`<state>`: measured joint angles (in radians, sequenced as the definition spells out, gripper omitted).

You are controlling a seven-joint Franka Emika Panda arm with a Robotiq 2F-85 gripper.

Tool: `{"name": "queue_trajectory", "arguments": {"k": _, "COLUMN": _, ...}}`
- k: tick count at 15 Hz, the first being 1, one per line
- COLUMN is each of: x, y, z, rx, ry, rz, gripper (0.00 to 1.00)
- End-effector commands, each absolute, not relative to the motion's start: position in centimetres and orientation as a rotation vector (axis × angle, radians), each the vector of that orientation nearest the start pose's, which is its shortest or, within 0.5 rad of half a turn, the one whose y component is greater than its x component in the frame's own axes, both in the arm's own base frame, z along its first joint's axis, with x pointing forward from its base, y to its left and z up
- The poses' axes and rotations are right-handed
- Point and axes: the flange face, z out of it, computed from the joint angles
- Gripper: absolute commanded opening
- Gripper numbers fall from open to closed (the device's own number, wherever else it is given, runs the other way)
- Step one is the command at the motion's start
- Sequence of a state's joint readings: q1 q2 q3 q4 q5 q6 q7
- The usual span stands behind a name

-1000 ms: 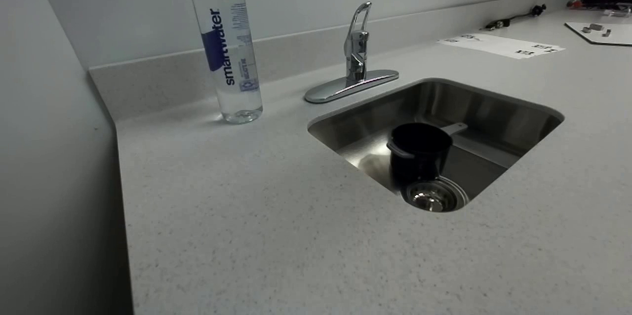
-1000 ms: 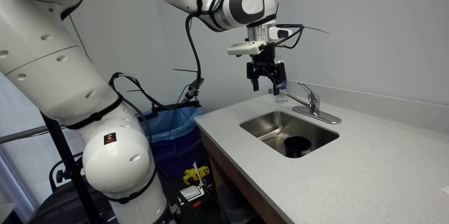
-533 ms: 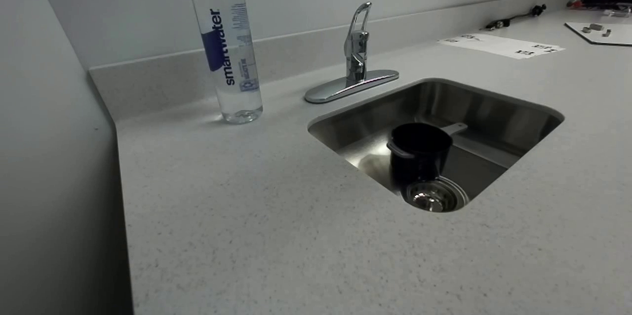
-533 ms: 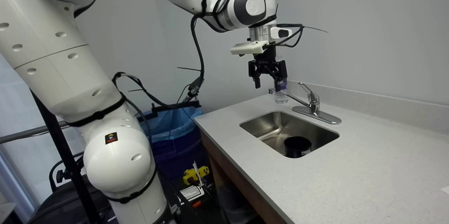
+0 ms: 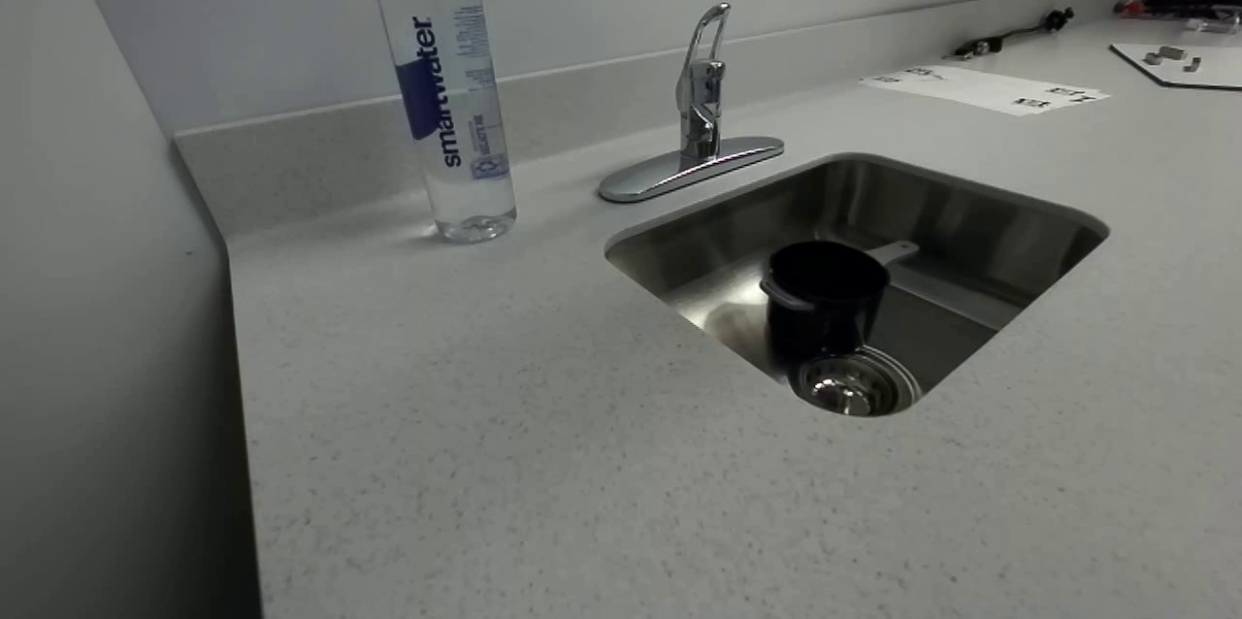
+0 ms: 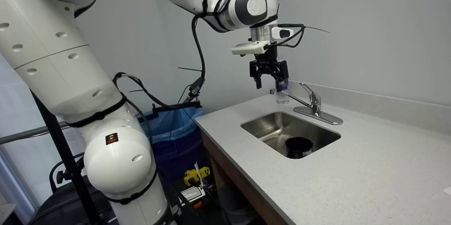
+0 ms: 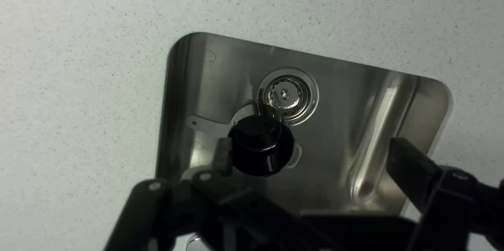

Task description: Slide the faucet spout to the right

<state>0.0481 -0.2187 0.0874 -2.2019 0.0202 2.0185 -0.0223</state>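
1. You are, I judge, at the approach step: in an exterior view your Robotiq gripper point(image 6: 269, 87) hangs in the air, its two fingers point(image 7: 411, 174) standing apart, and I see nothing held between them

2. To its right and a little lower is the chrome faucet spout point(image 6: 296, 99), which runs out to the left from the upright faucet body point(image 6: 315, 102); the end of one finger overlaps it there, but whether they touch, I cannot tell

3. The slide to the right seems not yet done; in my opinion, the next move asks you to lower one finger beside the spout, on its left side, and then push steadily to the right, so that it turns toward the stainless sink point(image 6: 269, 129)

4. Counted from left to right there, you have one Franka Emika Panda arm point(image 6: 81, 80), one waste bin point(image 6: 183, 154), one yellow outlet block point(image 6: 190, 175), one gripper, one smartwater bottle point(image 5: 446, 114) (seen in both exterior views), one sink, one spout, one black saucepan point(image 6: 298, 147), one lever handle point(image 6: 307, 88), one faucet body and one base plate point(image 6: 327, 117)

5. In the wrist view, again from the left, you can count one long grey handle point(image 7: 208, 125) of the saucepan and one drain strainer point(image 7: 289, 93); the spout I cannot make out in it
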Motion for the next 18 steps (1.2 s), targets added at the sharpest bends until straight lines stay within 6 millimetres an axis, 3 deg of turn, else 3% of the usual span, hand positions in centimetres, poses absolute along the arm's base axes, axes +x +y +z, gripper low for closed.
{"name": "queue_trajectory", "arguments": {"k": 1, "x": 48.7, "y": 7.0, "z": 47.4, "rx": -3.139, "ry": -0.226, "rz": -0.052, "gripper": 1.00}}
{"name": "queue_trajectory", "arguments": {"k": 8, "x": 51.4, "y": 8.1, "z": 46.3, "rx": -3.139, "ry": -0.255, "rz": -0.045, "gripper": 1.00}}
{"name": "queue_trajectory", "arguments": {"k": 18, "x": 56.6, "y": 13.5, "z": 46.7, "rx": -3.100, "ry": -0.388, "rz": -0.127, "gripper": 1.00}}
